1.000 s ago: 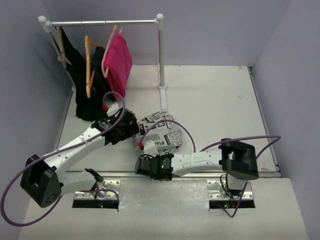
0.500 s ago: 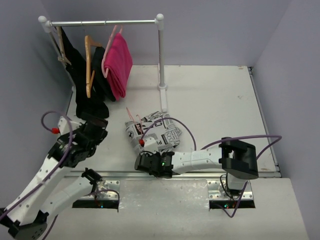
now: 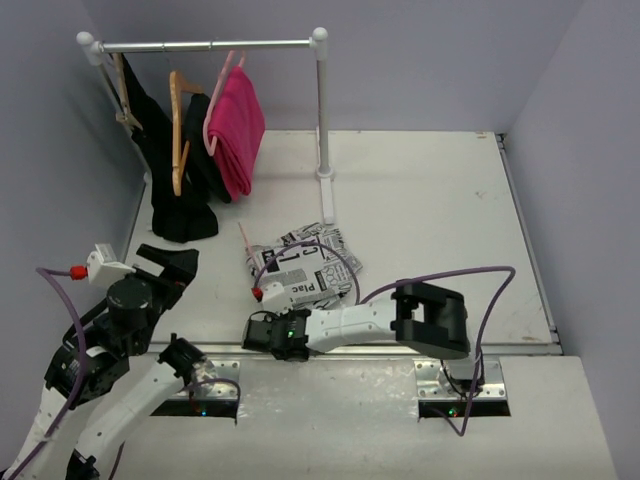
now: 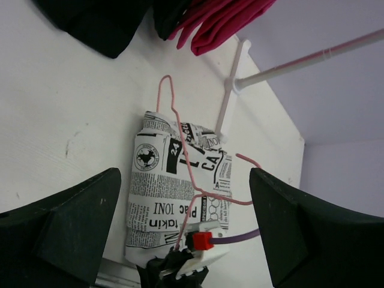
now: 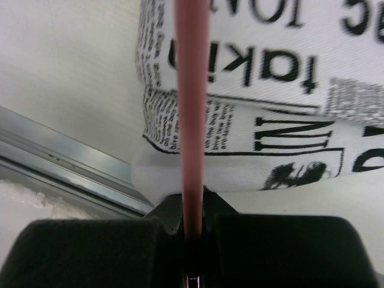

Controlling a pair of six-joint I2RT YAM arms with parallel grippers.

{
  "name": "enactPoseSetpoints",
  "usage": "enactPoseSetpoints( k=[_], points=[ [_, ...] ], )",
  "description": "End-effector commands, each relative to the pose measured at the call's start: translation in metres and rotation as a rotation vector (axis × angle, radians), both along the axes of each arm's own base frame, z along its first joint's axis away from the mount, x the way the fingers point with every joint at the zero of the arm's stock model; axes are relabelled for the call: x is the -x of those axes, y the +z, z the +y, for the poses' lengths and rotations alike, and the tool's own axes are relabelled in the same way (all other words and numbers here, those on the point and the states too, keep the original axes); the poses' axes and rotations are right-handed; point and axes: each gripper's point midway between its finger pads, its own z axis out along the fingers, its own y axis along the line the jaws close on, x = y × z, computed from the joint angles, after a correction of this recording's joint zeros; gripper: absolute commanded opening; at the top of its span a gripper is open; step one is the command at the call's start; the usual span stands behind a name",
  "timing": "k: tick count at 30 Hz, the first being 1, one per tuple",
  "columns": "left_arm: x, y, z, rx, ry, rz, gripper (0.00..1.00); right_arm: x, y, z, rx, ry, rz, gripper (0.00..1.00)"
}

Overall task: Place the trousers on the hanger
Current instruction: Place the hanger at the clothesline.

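Observation:
The trousers (image 3: 305, 268), white with black newspaper print, lie folded on the table; they also show in the left wrist view (image 4: 171, 186) and the right wrist view (image 5: 270, 78). The thin pink hanger (image 4: 180, 129) lies across them, its hook (image 3: 242, 233) pointing to the right. My right gripper (image 3: 270, 335) is shut on the hanger's near end (image 5: 192, 120) at the trousers' near edge. My left gripper (image 3: 165, 262) is wide open and empty, raised to the left of the trousers, with its fingers (image 4: 60, 228) framing them from above.
A clothes rack (image 3: 320, 100) stands at the back left, its foot (image 4: 231, 84) just beyond the trousers. It carries black garments (image 3: 175, 200), wooden hangers (image 3: 178, 130) and a pink garment (image 3: 237, 130). A metal rail (image 3: 330, 360) runs along the near table edge.
My left arm has pulled back from the trousers to the near left and risen. My right gripper has shifted left with the hanger, and the trousers moved slightly left.

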Motion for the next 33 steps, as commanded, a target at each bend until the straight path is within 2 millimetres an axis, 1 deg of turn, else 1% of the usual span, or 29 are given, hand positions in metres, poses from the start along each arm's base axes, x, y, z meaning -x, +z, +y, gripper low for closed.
enactPoseSetpoints(
  k=[1, 3, 4, 6, 9, 11, 12, 13, 15, 17, 20, 21, 24, 26, 29, 31, 33],
  points=[
    [-0.001, 0.030, -0.008, -0.113, -0.109, -0.019, 0.92, 0.010, -0.008, 0.007, 0.100, -0.041, -0.057, 0.00],
    [0.001, 0.034, -0.008, -0.114, -0.121, -0.023, 0.95, 0.015, -0.016, 0.012, 0.120, -0.037, -0.047, 0.00],
    [0.001, 0.032, -0.008, -0.118, -0.121, -0.016, 0.95, 0.017, -0.017, 0.013, 0.124, -0.030, -0.045, 0.00],
    [0.004, 0.023, -0.005, -0.107, -0.104, 0.003, 0.95, 0.024, -0.016, 0.023, 0.085, -0.001, -0.033, 0.00],
    [0.006, 0.015, -0.004, -0.089, -0.096, 0.001, 0.95, 0.034, -0.002, 0.042, -0.027, 0.057, 0.014, 0.00],
    [0.007, 0.016, -0.003, -0.089, -0.096, -0.008, 0.95, 0.037, 0.011, 0.051, -0.081, 0.084, 0.032, 0.00],
    [0.008, 0.018, -0.002, -0.093, -0.096, -0.012, 0.95, 0.042, 0.019, 0.059, -0.119, 0.107, 0.059, 0.00],
    [0.009, 0.022, 0.000, -0.100, -0.095, -0.022, 0.95, 0.048, 0.032, 0.071, -0.178, 0.145, 0.103, 0.00],
    [0.011, 0.030, 0.003, -0.106, -0.087, -0.036, 0.95, 0.047, 0.048, 0.079, -0.233, 0.175, 0.122, 0.00],
    [0.012, 0.037, 0.010, -0.131, -0.070, -0.043, 0.95, 0.054, 0.081, 0.100, -0.361, 0.244, 0.181, 0.00],
    [0.016, 0.036, 0.018, -0.158, -0.046, -0.028, 0.95, 0.056, 0.115, 0.117, -0.446, 0.306, 0.214, 0.00],
    [0.016, 0.035, 0.018, -0.160, -0.044, -0.024, 0.95, 0.056, 0.121, 0.120, -0.459, 0.314, 0.216, 0.00],
    [0.020, 0.034, 0.019, -0.143, -0.050, -0.031, 0.94, 0.045, 0.152, 0.123, -0.529, 0.315, 0.216, 0.00],
    [0.023, 0.033, 0.020, -0.140, -0.053, -0.031, 0.94, 0.036, 0.165, 0.121, -0.558, 0.305, 0.207, 0.00],
    [0.026, 0.032, 0.020, -0.134, -0.067, -0.026, 0.94, 0.016, 0.192, 0.113, -0.592, 0.277, 0.162, 0.00],
    [0.027, 0.026, 0.015, -0.124, -0.091, -0.009, 0.93, 0.005, 0.207, 0.108, -0.603, 0.264, 0.139, 0.00],
    [0.026, 0.022, 0.005, -0.107, -0.139, -0.004, 0.93, -0.006, 0.224, 0.102, -0.608, 0.245, 0.111, 0.00]
  ],
)
